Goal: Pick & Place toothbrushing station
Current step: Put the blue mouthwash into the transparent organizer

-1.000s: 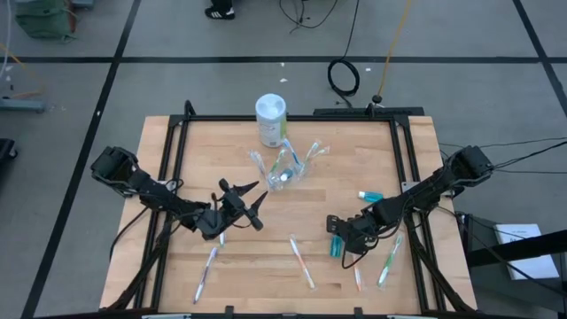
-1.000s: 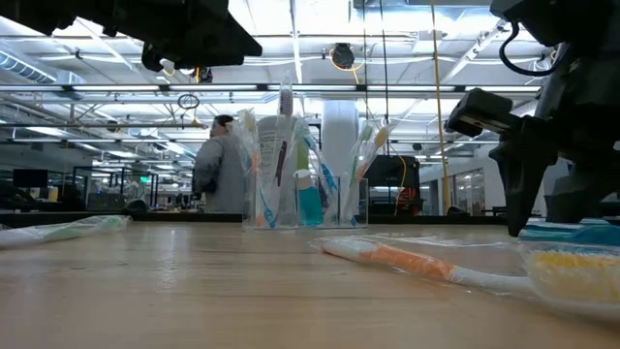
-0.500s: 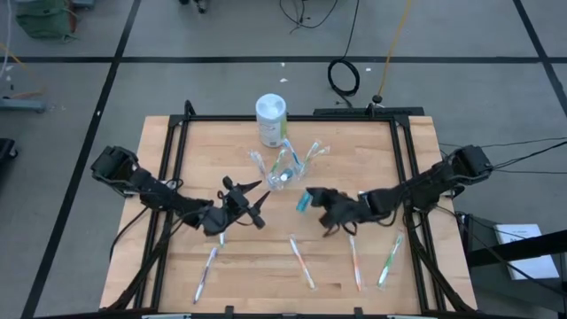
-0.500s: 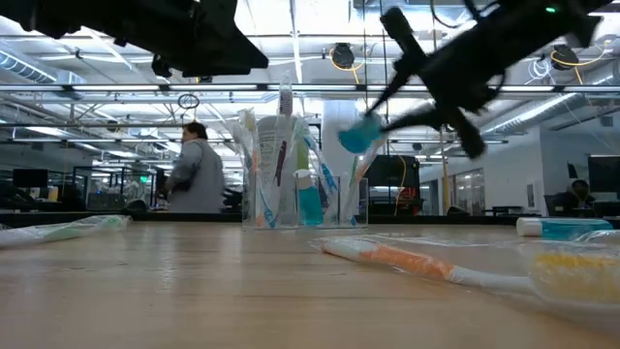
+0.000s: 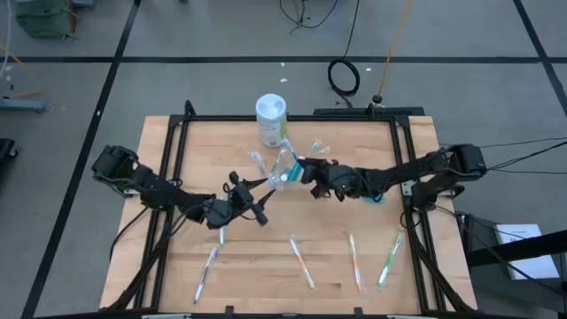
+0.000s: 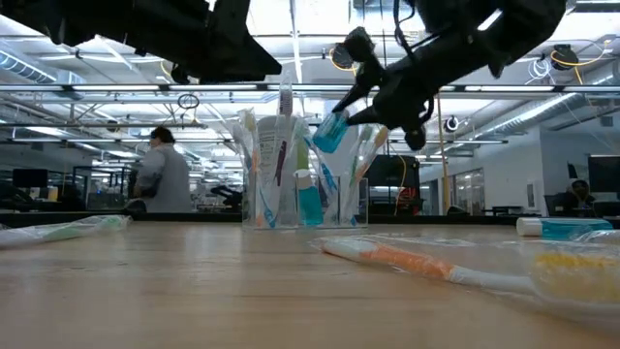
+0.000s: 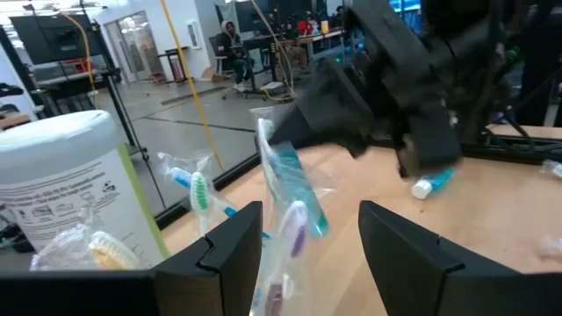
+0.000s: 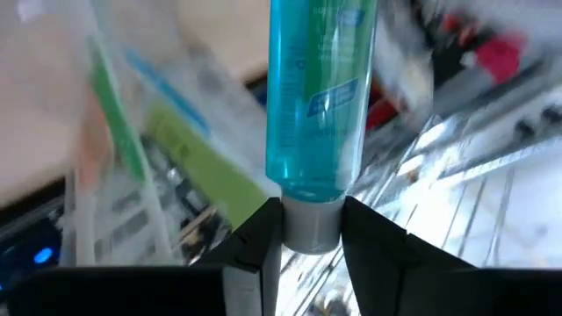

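Observation:
A small clear cup stands on the wooden table with several wrapped toothbrushes and a teal tube upright in it. My right gripper hovers just right of the cup and above its rim, shut on a teal toothpaste tube. My left gripper stands open on the cup's near-left side, pointing level at it; the brushes show ahead between its fingers, and it touches nothing. My right gripper pinches the tube's pale cap end between its two fingers. The teal body sticks out ahead of the fingers, along them. The gripper comes in about level from the table's right. The tube is tilted and lifted clear, beside the brush heads.
A white canister with a green label stands behind the cup. Wrapped toothbrushes lie near the front edge. Another teal tube lies under my right arm. A person walks in the room behind.
My right gripper has risen from the table's near right and swung left and away toward the cup, rolling its wrist; it has stayed shut on the teal tube, which is now lifted clear and tilted above the cup's rim. My left gripper has edged toward the cup.

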Motion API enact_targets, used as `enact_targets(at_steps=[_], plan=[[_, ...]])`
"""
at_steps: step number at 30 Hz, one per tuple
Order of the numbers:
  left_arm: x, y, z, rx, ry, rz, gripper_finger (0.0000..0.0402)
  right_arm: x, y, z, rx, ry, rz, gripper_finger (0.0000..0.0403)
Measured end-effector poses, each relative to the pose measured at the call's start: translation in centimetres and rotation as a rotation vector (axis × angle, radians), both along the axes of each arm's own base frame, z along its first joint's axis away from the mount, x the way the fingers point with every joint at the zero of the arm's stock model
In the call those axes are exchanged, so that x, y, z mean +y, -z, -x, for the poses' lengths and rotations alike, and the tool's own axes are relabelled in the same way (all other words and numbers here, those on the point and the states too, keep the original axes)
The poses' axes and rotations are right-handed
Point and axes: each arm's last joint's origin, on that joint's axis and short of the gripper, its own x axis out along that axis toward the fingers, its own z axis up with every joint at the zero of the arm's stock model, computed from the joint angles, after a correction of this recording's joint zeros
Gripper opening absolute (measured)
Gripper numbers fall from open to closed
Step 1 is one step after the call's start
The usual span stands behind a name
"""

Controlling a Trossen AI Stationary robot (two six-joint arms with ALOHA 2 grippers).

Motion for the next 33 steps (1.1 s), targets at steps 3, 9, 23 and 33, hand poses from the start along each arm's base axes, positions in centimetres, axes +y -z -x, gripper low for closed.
enact_targets(at_steps=[3, 9, 23, 33], plan=[[0.4, 0.1, -0.1, 0.006, -0.015, -0.002, 0.0196, -0.6, 0.7, -0.7, -0.012, -0.023, 0.031, 0.0091], [1.2, 0.1, -0.3, 0.023, -0.039, -0.015, 0.0196, -1.8, 2.1, -2.0, 0.023, -0.054, 0.118, 0.0091], [2.8, 0.2, -0.6, 0.086, -0.088, -0.09, 0.0196, -5.1, 4.6, -2.4, 0.129, -0.111, 0.162, 0.0098], [2.8, 0.2, -0.6, 0.09, -0.088, -0.089, 0.0196, -4.6, 4.2, -2.6, 0.042, -0.173, 0.111, 0.0163]])
